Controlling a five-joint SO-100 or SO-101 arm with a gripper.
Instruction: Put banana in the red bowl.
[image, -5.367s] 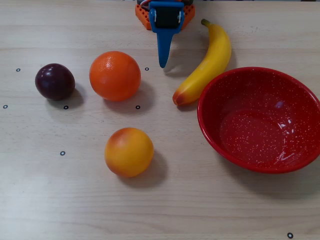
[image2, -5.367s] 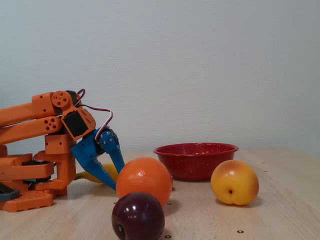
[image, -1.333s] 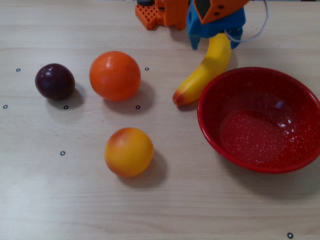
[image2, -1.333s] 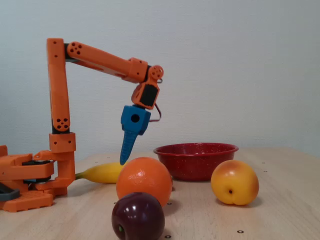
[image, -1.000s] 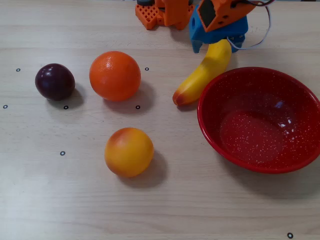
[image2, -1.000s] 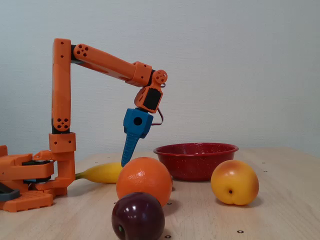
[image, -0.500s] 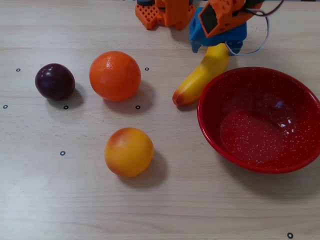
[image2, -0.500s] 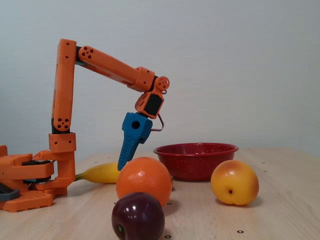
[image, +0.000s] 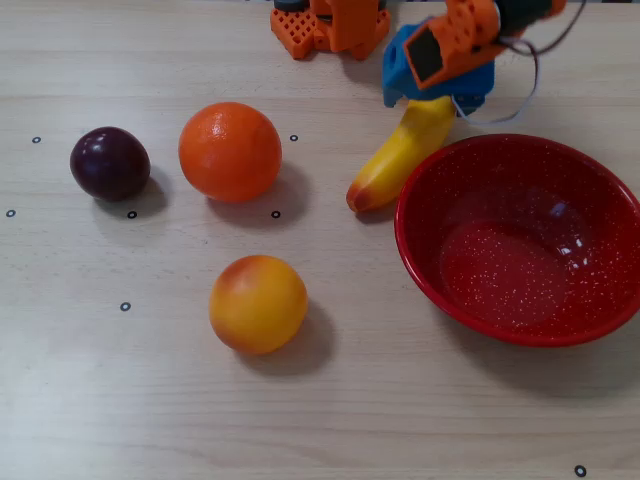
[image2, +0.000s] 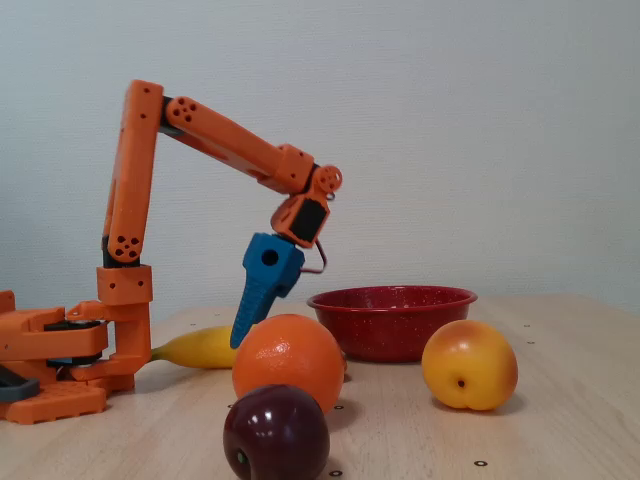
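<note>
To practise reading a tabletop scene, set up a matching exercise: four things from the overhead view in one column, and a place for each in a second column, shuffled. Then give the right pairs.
Things:
1. banana
2. dark plum
3. red bowl
4. yellow-orange fruit

Places in the overhead view:
A. farthest left on the table
B. alone in the lower middle, below the orange
C. far right, empty
D. top middle, one end under the blue claw

Pairs: 1-D, 2-A, 3-C, 4-B
</note>
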